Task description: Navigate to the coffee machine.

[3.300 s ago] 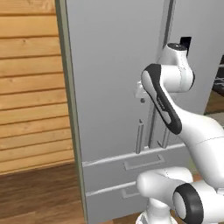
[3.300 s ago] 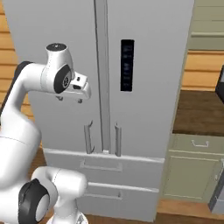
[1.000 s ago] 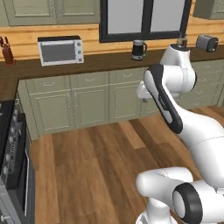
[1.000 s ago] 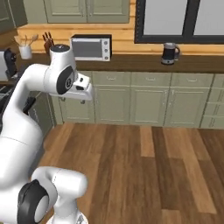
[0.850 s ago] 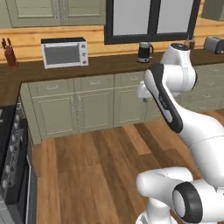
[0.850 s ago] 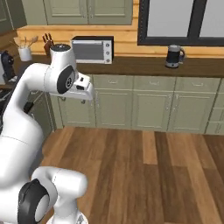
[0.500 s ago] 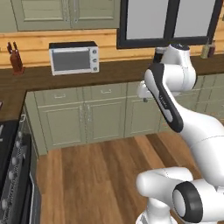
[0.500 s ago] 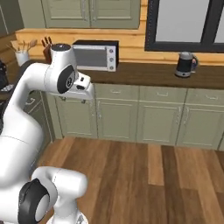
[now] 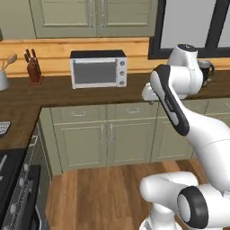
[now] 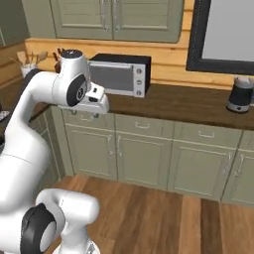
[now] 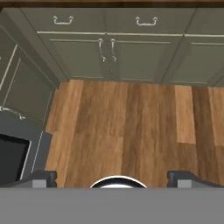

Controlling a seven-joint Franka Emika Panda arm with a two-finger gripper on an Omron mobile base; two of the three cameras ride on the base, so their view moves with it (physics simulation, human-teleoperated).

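Coffee machine is yet to be reached: the base faces the toaster oven point(image 9: 98, 68) on the counter point(image 10: 178, 106); the hand point(image 11: 112, 177) is spread open, empty.

You have one toaster oven point(image 9: 98, 68) on the counter, one knife block point(image 9: 33, 68), and one utensil holder point(image 9: 3, 76) with wooden utensils (their number is too blurred to count). One dark kettle-like jug point(image 10: 240, 95) stands under the window. Count two upper cabinet doors point(image 9: 94, 17) above the oven. Looking down from the hand, two drawer handles point(image 11: 63, 20) and three door handles point(image 11: 106, 49) show.
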